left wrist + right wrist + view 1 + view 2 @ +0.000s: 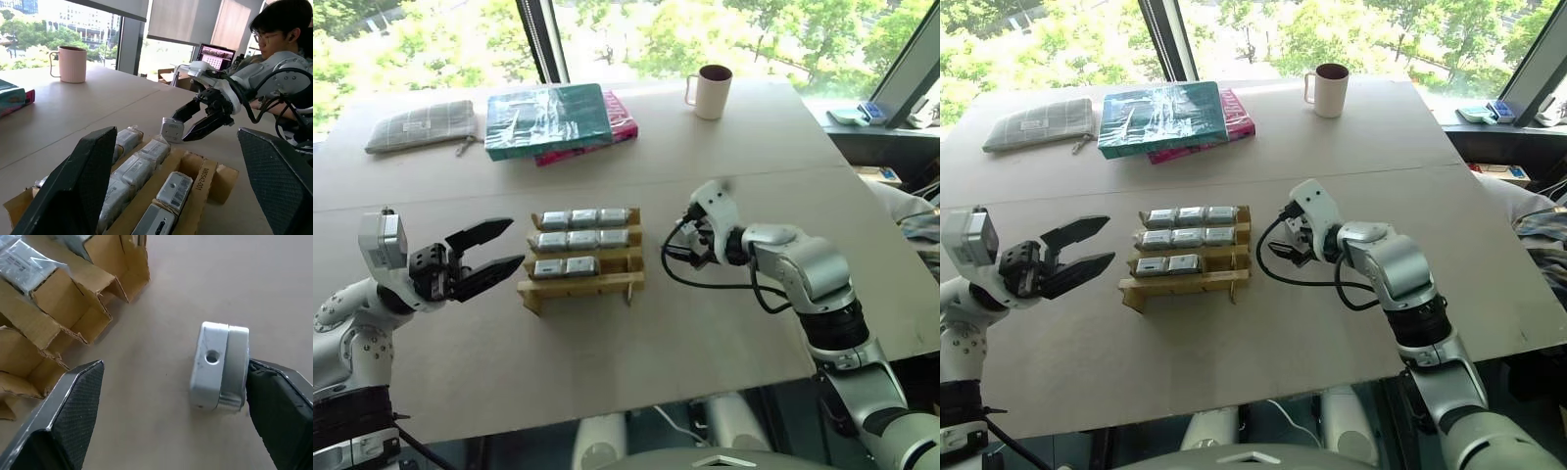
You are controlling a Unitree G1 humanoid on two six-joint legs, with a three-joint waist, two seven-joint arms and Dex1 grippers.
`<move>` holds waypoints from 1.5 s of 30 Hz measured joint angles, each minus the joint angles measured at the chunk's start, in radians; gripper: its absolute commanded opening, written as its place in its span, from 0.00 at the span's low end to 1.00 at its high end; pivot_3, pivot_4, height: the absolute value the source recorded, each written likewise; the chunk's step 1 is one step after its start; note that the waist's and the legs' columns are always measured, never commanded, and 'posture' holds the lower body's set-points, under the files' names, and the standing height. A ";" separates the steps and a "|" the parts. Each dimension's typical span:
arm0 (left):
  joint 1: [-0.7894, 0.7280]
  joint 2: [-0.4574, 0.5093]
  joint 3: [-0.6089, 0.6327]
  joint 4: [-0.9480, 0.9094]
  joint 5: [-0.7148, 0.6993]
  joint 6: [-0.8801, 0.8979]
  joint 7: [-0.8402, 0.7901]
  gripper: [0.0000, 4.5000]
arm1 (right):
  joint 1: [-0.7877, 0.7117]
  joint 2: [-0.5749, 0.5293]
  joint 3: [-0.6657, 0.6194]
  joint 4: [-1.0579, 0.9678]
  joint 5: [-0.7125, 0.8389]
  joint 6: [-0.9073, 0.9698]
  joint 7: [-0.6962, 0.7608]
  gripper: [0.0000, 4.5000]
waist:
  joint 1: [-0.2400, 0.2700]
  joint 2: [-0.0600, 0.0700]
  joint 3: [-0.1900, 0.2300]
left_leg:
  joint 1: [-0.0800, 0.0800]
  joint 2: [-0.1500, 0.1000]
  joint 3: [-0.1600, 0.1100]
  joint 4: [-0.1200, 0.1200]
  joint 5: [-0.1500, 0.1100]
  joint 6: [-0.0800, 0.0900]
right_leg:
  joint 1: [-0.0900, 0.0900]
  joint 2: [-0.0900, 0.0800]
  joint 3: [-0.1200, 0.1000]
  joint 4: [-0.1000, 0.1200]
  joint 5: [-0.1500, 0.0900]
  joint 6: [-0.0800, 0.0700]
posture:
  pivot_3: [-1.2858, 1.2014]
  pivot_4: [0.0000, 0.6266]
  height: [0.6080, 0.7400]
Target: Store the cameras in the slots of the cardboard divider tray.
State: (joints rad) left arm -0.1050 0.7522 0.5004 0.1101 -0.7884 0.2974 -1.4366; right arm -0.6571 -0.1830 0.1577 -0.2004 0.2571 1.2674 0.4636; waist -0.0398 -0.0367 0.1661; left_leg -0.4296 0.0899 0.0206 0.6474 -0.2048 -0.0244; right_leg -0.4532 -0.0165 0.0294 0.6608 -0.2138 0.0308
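The tan cardboard divider tray [607, 284], printed "M8052-L001", holds eight silver-grey boxy cameras [582, 239]. A ninth camera [219, 366] stands on the table beside it, between the spread-fingered right gripper [171, 416]. Left gripper [489, 250] gapes empty.

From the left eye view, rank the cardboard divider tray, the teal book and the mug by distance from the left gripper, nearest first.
1. Cardboard divider tray, just right of the left gripper.
2. Teal book, farther back on the table.
3. Mug, far back right.

Eight grey cameras [582, 239] sit in the brown cardboard tray [607, 285]; one more camera [220, 365] stands on the table beside it
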 measured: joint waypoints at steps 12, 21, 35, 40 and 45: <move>0.012 0.000 -0.001 -0.002 0.000 0.020 -0.005 0.91 | -0.019 0.035 -0.020 0.037 0.000 0.050 -0.120 0.72 | -0.001 0.000 0.000 | 0.000 0.000 0.000 0.000 0.000 0.000 | 0.000 0.000 0.000 0.000 0.000 0.000 | 0.52 0.24 1.00; 0.034 0.002 0.001 -0.003 0.000 0.019 -0.008 0.91 | -0.022 -0.015 0.013 0.079 -0.016 -0.071 -0.112 0.19 | -0.001 0.000 0.000 | -0.001 0.000 0.000 0.000 0.000 0.000 | 0.000 0.000 0.000 -0.001 0.000 0.000 | 0.52 0.24 1.00; 0.055 0.011 -0.001 -0.007 0.005 0.019 -0.033 0.91 | -0.059 -0.177 0.312 0.005 -0.057 -0.704 0.384 0.19 | -0.001 0.000 0.000 | 0.000 0.000 0.000 -0.002 0.000 0.000 | 0.000 0.000 0.000 -0.002 0.000 0.001 | 0.52 0.24 1.00; 0.114 0.039 -0.001 -0.029 0.012 0.020 -0.065 0.91 | -0.065 -0.105 0.354 0.117 -0.094 -0.773 0.411 0.19 | -0.001 0.001 0.001 | -0.001 0.000 0.001 -0.002 0.000 0.000 | -0.001 -0.001 0.000 -0.002 0.000 0.000 | 0.52 0.24 1.00; 0.119 0.040 0.000 -0.033 0.012 0.021 -0.064 0.91 | -0.066 -0.082 0.354 0.144 -0.096 -0.777 0.433 0.19 | 0.004 0.001 0.001 | -0.001 0.000 0.000 -0.002 0.000 0.000 | -0.001 0.000 -0.001 -0.002 0.000 0.000 | 0.52 0.24 1.00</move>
State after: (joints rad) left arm 0.0141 0.7920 0.5004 0.0766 -0.7763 0.3181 -1.5010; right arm -0.7236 -0.2645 0.5117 -0.0569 0.1608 0.4899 0.8969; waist -0.0362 -0.0360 0.1667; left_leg -0.4301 0.0900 0.0209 0.6457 -0.2048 -0.0245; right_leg -0.4540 -0.0170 0.0288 0.6586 -0.2142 0.0311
